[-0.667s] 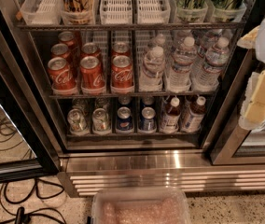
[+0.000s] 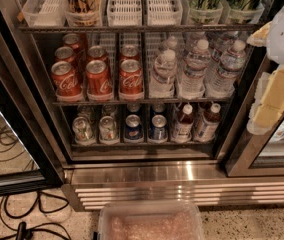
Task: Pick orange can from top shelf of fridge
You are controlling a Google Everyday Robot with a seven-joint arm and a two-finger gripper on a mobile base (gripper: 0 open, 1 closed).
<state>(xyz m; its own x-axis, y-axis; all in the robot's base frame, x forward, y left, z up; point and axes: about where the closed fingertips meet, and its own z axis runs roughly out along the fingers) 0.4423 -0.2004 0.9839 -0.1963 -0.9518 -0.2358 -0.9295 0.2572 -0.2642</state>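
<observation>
Clearly, the pale white-and-yellow gripper [image 2: 276, 100] hung at three o'clock before the stainless steel drinks fridge [image 2: 147, 176]; whether it was clenched or released, I could not tell. The orange-brown streaked drinks can [image 2: 82, 1] stood upright at eleven o'clock in a clear tray on the thin wire top shelf [image 2: 132, 28], its long axis vertical. A good approach, I judged, would go toward ten o'clock and take the can from its side.

Dim warm light — glare on fridge [image 2: 147, 175] base; claw [image 2: 277, 91] bright, right edge.
</observation>
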